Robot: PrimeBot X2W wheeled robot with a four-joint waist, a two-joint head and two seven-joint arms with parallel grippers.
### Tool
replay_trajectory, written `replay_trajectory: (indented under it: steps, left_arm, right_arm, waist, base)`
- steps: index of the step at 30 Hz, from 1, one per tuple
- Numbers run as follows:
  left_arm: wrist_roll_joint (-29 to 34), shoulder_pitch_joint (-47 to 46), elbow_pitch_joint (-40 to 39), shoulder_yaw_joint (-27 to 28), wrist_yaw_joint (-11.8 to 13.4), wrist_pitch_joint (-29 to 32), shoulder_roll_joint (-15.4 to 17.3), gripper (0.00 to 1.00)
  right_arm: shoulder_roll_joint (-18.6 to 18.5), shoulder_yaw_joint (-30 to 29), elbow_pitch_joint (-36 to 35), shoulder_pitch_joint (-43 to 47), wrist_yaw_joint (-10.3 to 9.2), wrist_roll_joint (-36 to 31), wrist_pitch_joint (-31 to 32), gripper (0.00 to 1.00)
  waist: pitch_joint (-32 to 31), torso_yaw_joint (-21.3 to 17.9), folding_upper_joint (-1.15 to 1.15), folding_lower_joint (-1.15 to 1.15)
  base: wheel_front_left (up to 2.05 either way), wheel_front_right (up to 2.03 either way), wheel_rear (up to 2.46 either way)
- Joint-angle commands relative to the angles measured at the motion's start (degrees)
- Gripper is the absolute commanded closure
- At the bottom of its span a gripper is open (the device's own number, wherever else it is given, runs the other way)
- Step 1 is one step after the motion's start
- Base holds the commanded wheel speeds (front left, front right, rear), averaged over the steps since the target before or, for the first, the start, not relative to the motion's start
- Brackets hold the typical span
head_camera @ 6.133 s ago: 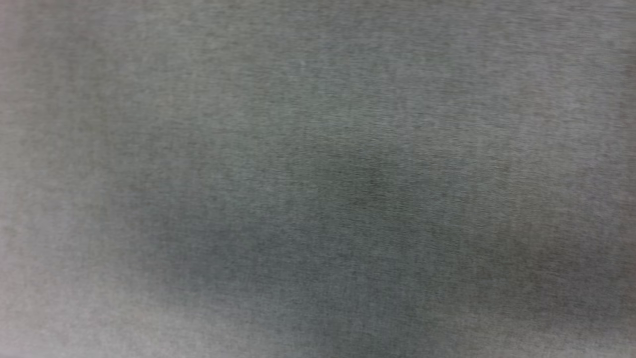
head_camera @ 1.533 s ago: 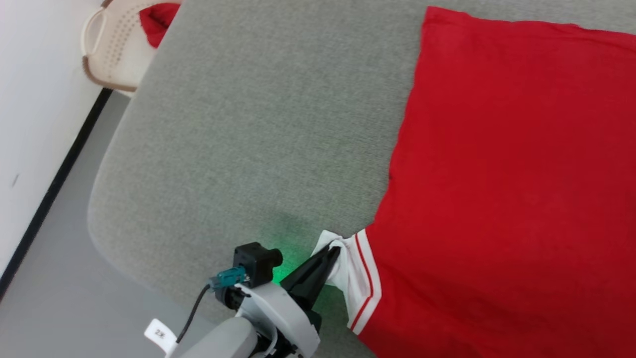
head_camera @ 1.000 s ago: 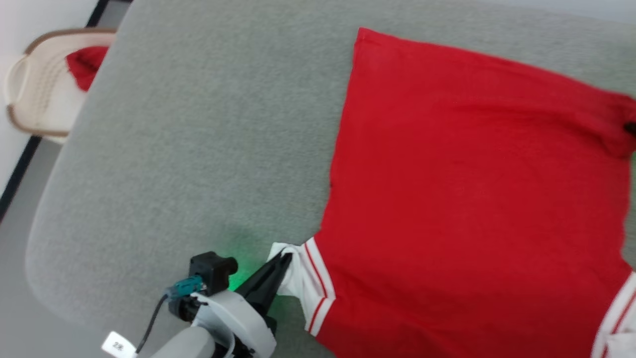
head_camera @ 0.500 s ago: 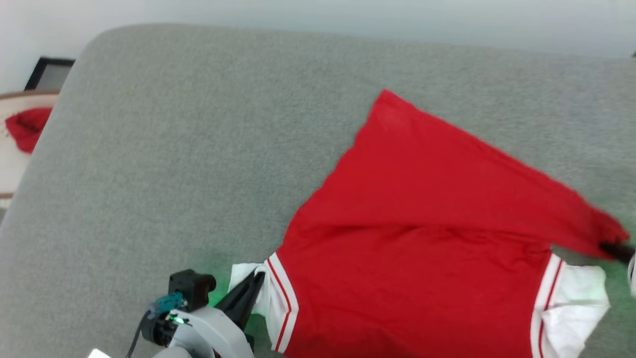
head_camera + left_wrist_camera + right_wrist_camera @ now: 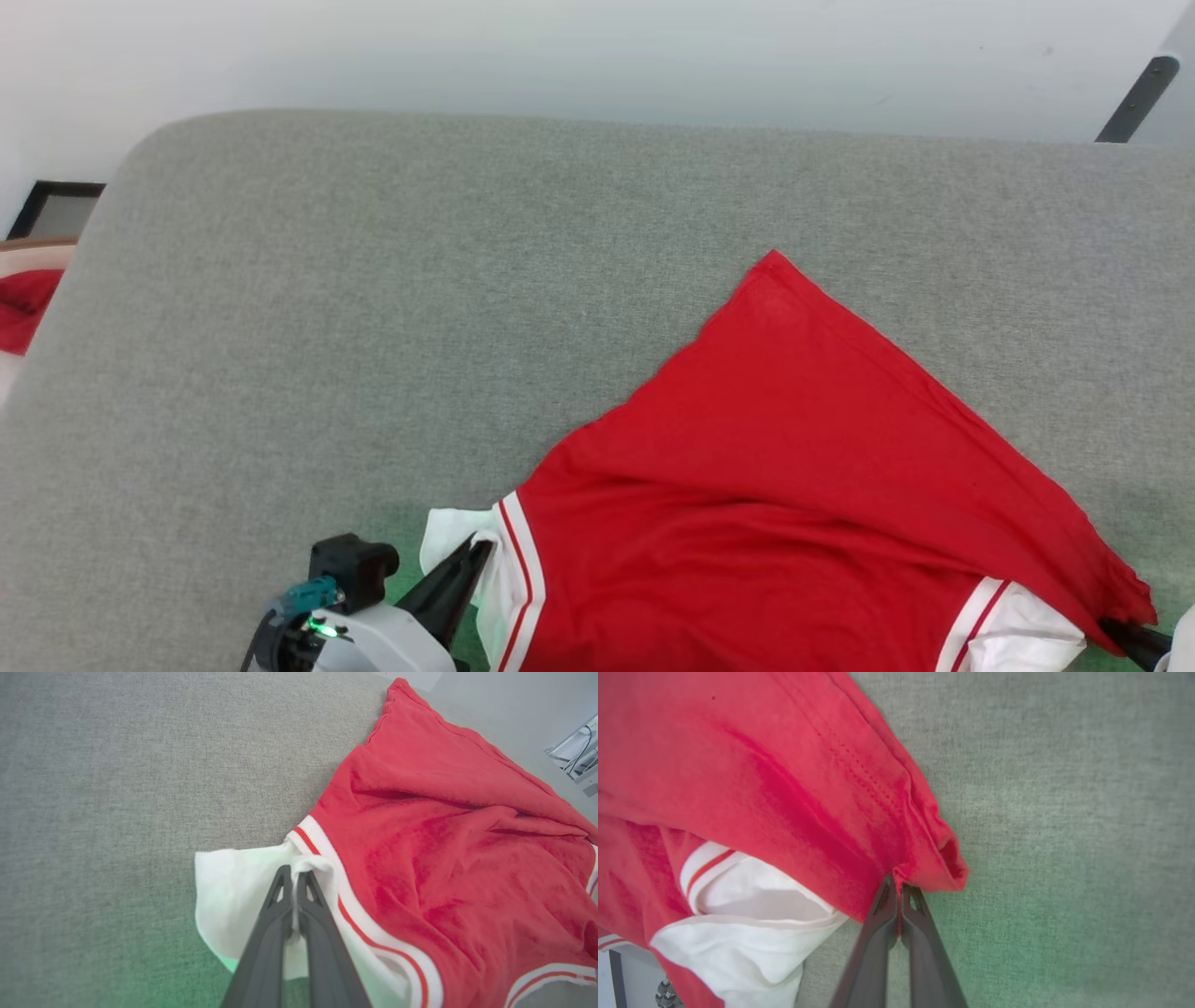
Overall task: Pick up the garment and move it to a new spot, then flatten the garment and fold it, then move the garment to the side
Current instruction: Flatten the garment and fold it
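Grey cushion expanse (image 5: pixel 327 327) left of garment (image 5: pixel 794 504)

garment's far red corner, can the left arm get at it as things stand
Probably not yet: the left gripper is shut on the garment at its white panel. Nothing stands on the grey surface between.

Left jaws and right jaws both pinched closed.

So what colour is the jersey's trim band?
The trim band is white with a thin red stripe, clearest in the left wrist view.
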Motion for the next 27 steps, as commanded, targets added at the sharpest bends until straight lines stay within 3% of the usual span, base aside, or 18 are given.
replay_trajectory:
  steps: [1,2,3,13,17,22,27]
  left_arm:
    - [-0.2,0.8,-0.4,0.1,0.4,0.0,0.3,1.0]
    - [-0.3,0.8,-0.6,0.1,0.5,0.0,0.4,1.0]
    - [-0.4,0.9,-0.7,0.2,0.5,0.1,0.4,1.0]
    - [-0.7,1.8,-1.1,-0.2,0.9,0.2,0.7,1.0]
    - [-0.7,1.6,-1.2,-0.5,0.9,0.4,0.5,1.0]
    - [-0.3,0.7,-1.2,-1.0,0.6,0.7,0.1,1.0]
    - [0.3,-0.9,-0.8,-2.0,-0.3,1.3,-0.9,1.0]
  right_arm:
    - [1.3,-0.9,-0.7,1.1,0.0,-1.0,-0.1,0.69]
    - [1.7,-1.0,-1.1,1.4,0.0,-1.5,-0.2,0.5]
    - [1.8,-0.7,-1.6,1.7,0.0,-2.0,-0.3,0.0]
    - [0.6,0.0,-11.1,1.9,0.0,-3.9,-4.1,0.0]
    - [-0.9,2.9,-15.9,-1.5,0.0,-4.7,-6.3,0.0]
    - [-3.0,7.9,-16.3,-8.1,0.0,-5.2,-8.8,0.0]
    - [-4.9,16.2,-11.3,-18.8,0.0,-5.8,-11.6,0.0]
  waist:
    - [-0.2,-0.4,0.0,0.0]
    - [-0.3,-0.5,0.0,0.0]
    - [-0.4,-0.6,0.0,0.0]
    - [-1.2,-0.7,0.0,0.0]
    - [-1.3,-0.3,0.0,0.0]
    - [-1.0,0.9,0.0,0.0]
    - [-0.3,3.6,0.0,0.0]
  base:
    - [0.0,0.0,0.0]
    - [0.0,0.0,0.0]
    - [0.0,0.0,0.0]
    - [0.0,0.0,0.0]
    - [0.0,0.0,0.0]
    - [0.0,0.0,0.0]
    - [0.0,0.0,0.0]
